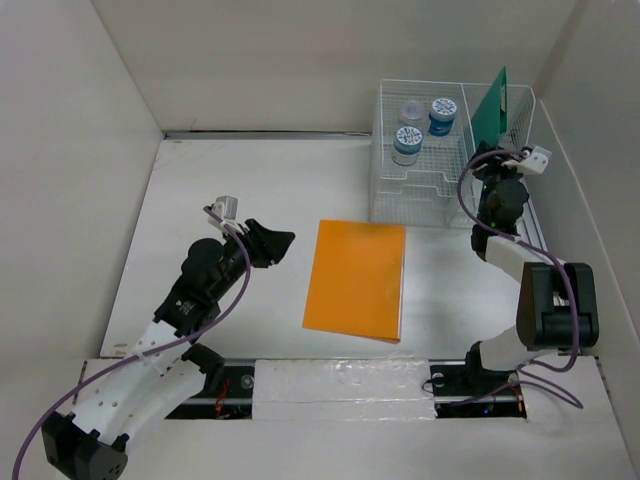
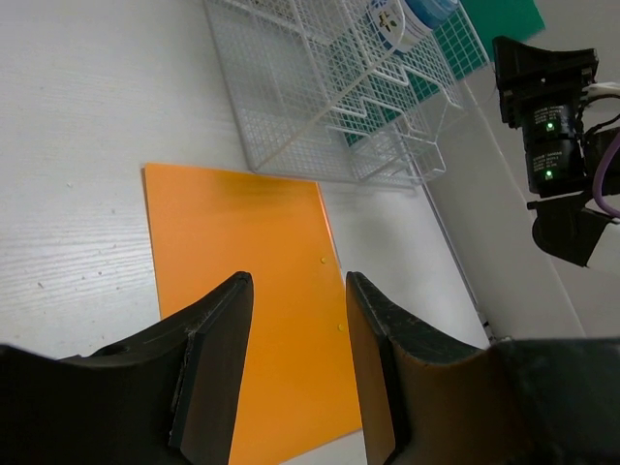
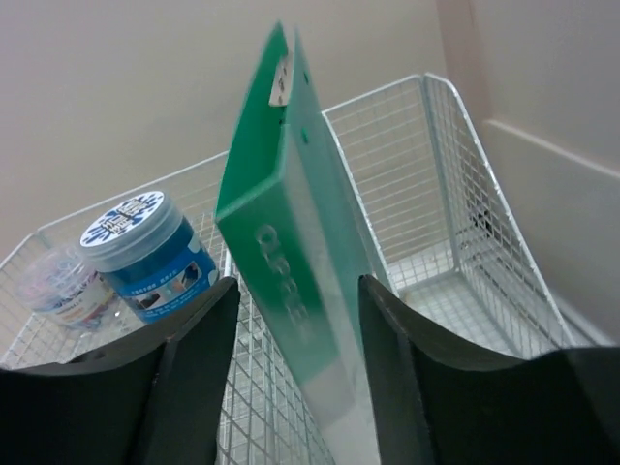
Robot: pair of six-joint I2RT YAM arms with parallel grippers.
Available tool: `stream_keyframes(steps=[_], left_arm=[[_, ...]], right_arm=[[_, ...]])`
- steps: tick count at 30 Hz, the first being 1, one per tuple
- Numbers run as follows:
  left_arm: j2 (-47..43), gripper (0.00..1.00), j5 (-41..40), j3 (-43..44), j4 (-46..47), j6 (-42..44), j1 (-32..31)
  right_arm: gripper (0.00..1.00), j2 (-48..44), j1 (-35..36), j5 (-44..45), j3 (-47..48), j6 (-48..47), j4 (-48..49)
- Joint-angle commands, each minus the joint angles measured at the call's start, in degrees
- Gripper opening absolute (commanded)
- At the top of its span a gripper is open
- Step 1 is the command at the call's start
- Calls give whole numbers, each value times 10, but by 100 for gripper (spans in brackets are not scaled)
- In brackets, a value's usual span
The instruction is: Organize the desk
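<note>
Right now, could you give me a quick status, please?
Left gripper open, empty. Right gripper open around green folder in rack. Orange folder flat on desk. Nothing blocking.

A large, flat, matte white rectangular counter [image 1: 230, 180] fills the space between plain white walls. Two things rest directly on it. A thin orange rectangular folder [image 1: 357, 279] lies flat near the middle, a little right of centre, its long sides running from near to far and slightly skewed. A white wire-mesh organizer rack [image 1: 410, 205] stands in the far right corner. The folder's far edge lies just beside the rack's near side, with no bare counter between them.
</note>
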Motion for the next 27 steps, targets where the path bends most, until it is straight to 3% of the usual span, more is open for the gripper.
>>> stream_keyframes(steps=[1,3,9,11,13,14,15,17,18,20,23,25,27], left_arm=[[-14,40,2,-1,19,2,-4],[-15,41,-5,3,15,0,-4],[12,40,-4,17,17,1,-4],[26,38,3,18,29,-2,-4],[49,38,10,9,65,-18,-4],[60,37,25,-5,84,-25,-4],[81,37,29,-13,100,-33,-4],[110,37,-9,-13,123,-29,-30],[139,37,-39,-7,107,-15,-77],[175,37,-151,11,87,-6,-132],[241,37,-254,32,55,-11,-234],[285,37,-253,23,65,-31,-252],[294,37,-247,8,82,-37,-252]], right_arm=[[61,-4,9,-36,-10,30,-141],[73,-46,20,-24,-11,34,-180],[80,-153,45,35,8,52,-286],[75,-193,53,46,0,53,-341],[64,-253,72,41,-12,64,-389],[56,-273,81,41,-30,74,-407],[39,-292,103,34,-40,95,-421],[27,-341,126,29,-69,118,-464],[22,-355,145,13,-77,145,-483],[19,-380,159,-6,-87,177,-571],[18,-391,177,-66,-129,210,-648],[29,-388,183,-124,-189,232,-664],[33,-382,183,-135,-205,236,-659]])
